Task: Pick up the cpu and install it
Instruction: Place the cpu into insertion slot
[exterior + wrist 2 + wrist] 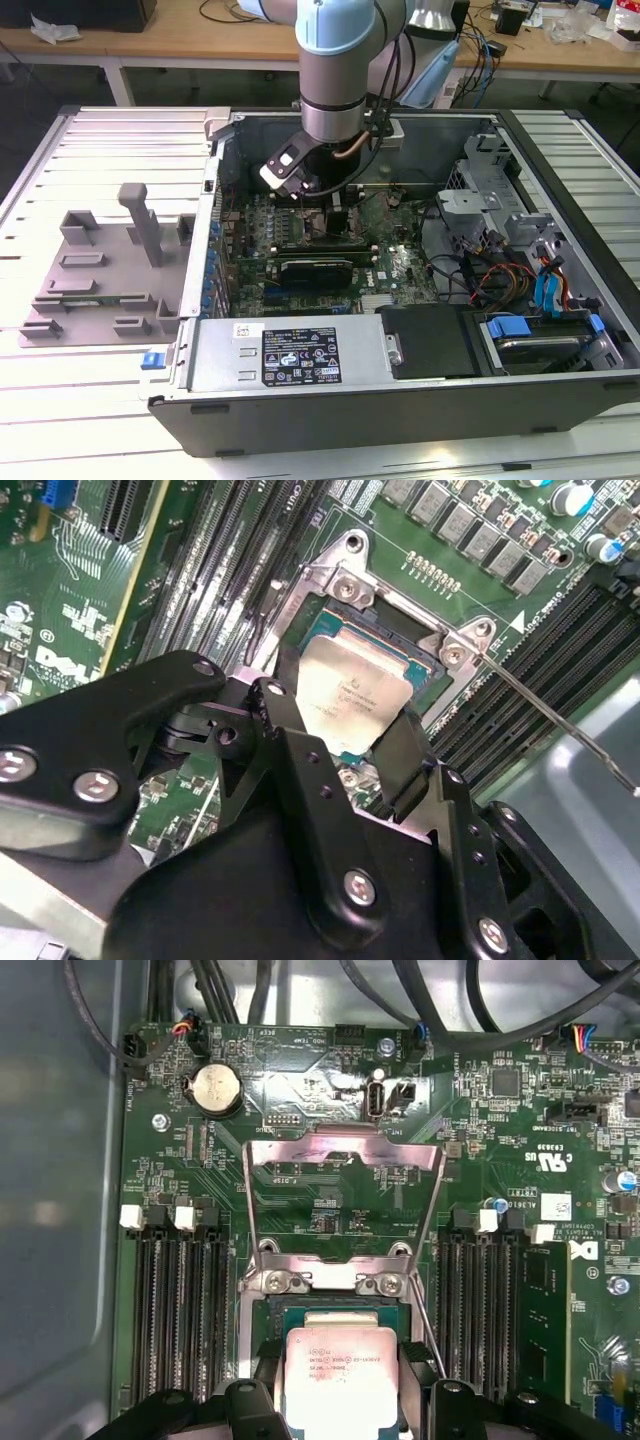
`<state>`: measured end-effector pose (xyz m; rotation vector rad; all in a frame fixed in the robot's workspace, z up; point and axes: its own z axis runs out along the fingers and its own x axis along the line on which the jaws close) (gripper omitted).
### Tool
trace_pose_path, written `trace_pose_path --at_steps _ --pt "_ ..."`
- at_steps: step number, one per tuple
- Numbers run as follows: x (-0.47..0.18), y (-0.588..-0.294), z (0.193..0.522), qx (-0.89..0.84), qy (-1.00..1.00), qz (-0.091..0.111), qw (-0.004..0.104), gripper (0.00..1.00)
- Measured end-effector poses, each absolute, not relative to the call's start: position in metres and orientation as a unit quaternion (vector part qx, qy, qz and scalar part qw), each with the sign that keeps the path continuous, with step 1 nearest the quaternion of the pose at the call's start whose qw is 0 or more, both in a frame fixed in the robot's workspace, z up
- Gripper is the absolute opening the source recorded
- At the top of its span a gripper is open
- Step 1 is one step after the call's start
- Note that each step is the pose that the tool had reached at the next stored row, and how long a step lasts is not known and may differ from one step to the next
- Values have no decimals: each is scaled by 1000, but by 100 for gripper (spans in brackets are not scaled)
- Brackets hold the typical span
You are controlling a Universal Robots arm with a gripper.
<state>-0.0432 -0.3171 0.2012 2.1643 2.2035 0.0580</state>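
Pale ribbed metal bench. Toward bench edge at exterior view's left: grey moulded plastic tray, upright post. Centre to opposite edge: open steel computer case, green motherboard. In both wrist views, black hand clamps cpu by opposite edges: flat square, matt silver. Cpu at socket; seated or not, cannot tell. Shiny load frame hinged up. Long black memory slots crowd both sides.

arm down in open case — grey tray (exterior view's left)
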Motion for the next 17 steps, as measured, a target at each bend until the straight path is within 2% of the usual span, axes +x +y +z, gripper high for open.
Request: trace_pose_path --at_steps 17 --pt "-44 -314 198 702 712 21 24 54"
